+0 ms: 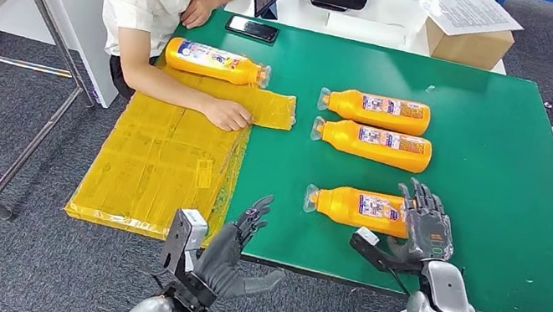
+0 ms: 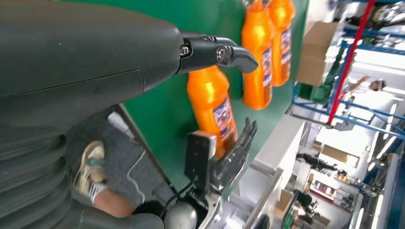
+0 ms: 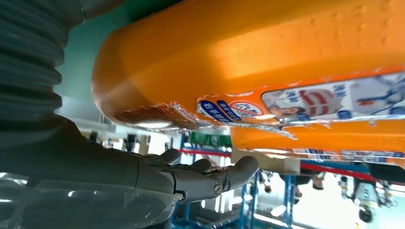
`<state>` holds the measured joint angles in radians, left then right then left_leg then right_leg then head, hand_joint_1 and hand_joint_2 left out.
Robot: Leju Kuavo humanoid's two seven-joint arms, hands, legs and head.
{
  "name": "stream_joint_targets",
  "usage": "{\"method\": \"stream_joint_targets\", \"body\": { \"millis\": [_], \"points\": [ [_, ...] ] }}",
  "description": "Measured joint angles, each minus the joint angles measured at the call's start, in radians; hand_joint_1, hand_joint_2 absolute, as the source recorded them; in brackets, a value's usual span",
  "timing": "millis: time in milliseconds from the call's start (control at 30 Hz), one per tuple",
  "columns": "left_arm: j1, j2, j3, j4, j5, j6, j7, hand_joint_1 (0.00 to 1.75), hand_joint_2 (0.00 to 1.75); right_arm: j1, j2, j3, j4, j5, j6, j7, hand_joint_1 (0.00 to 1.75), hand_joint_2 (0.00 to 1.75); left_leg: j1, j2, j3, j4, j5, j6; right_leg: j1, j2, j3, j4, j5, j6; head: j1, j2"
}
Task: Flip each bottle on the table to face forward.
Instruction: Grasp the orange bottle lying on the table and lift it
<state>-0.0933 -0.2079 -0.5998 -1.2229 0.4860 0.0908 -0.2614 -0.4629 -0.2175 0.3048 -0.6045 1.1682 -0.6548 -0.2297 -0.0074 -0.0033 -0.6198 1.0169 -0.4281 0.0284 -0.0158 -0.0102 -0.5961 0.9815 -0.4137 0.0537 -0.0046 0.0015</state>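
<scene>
Orange plastic bottles lie on their sides on the green-topped bench (image 1: 503, 202); the nearest orange bottle (image 1: 358, 208) sits by the front edge, two more just behind it. The right hand (image 1: 424, 225) rests at its base end with fingers spread, gripping nothing. The left hand (image 1: 235, 255) hovers off the bench edge, open and empty. Smooth, rigid and probably liquid-filled, the bottle looks slippery and prone to rolling; the mid-body label seems the safest hold. The right wrist view shows a torn label edge (image 3: 267, 119) that the head view cannot resolve.
</scene>
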Motion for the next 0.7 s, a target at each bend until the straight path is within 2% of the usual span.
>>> {"method": "stream_joint_targets", "body": {
  "millis": [200,433,467,500,567,600,633,700],
  "points": [
    [-0.003,0.0,-0.007,0.005,0.075,-0.052,0.035,0.0,1.75,-0.034,0.001,0.006,0.044,0.032,0.033,0.035,0.0,1.75,0.0,0.0,0.002,0.0,0.0,0.0,0.0,0.0,0.002,0.0,0.0,0.0,0.0,0.0],
    [-0.009,0.002,-0.023,0.009,0.107,-0.072,0.049,0.0,1.75,-0.088,0.001,0.03,0.101,0.064,0.082,0.063,0.0,1.75,0.0,0.0,0.004,0.0,0.0,0.0,0.0,0.0,0.003,0.0,0.0,0.0,0.0,0.0],
    [-0.01,0.003,-0.026,0.009,0.109,-0.073,0.049,0.0,1.75,-0.094,0.001,0.033,0.108,0.065,0.096,0.07,0.19,1.75,0.0,0.0,0.004,0.0,0.0,0.0,0.0,0.0,0.004,0.0,0.0,0.0,0.0,0.0],
    [-0.011,0.004,-0.028,0.01,0.112,-0.074,0.05,0.0,1.75,-0.101,0.0,0.035,0.115,0.065,0.115,0.078,0.57,1.75,0.0,0.0,0.005,0.0,0.0,0.0,0.0,0.0,0.004,0.0,0.0,0.0,0.0,0.0],
    [-0.011,0.005,-0.029,0.009,0.114,-0.075,0.052,0.0,1.75,-0.116,-0.002,0.038,0.129,0.063,0.173,0.094,1.44,1.75,0.0,0.0,0.006,0.0,0.0,0.0,0.0,0.0,0.005,0.0,0.0,0.0,0.0,0.0],
    [-0.011,0.005,-0.03,0.009,0.116,-0.075,0.052,0.0,1.75,-0.123,-0.005,0.04,0.135,0.06,0.204,0.099,1.69,1.75,0.0,0.0,0.007,0.0,0.0,0.0,0.0,0.0,0.006,-0.001,0.0,0.0,0.0,0.0],
    [-0.011,0.006,-0.03,0.009,0.119,-0.076,0.053,0.0,1.75,-0.129,-0.008,0.041,0.14,0.055,0.234,0.102,1.75,1.75,0.0,0.0,0.008,0.0,0.0,0.0,0.0,0.0,0.006,-0.001,0.0,0.0,0.0,0.0],
    [-0.011,0.006,-0.03,0.009,0.124,-0.077,0.056,0.0,1.75,-0.135,-0.018,0.041,0.151,0.036,0.286,0.1,1.75,1.75,0.0,0.0,0.009,0.0,0.0,0.0,0.0,0.0,0.007,-0.001,0.0,0.0,0.0,0.0]
  ]
}}
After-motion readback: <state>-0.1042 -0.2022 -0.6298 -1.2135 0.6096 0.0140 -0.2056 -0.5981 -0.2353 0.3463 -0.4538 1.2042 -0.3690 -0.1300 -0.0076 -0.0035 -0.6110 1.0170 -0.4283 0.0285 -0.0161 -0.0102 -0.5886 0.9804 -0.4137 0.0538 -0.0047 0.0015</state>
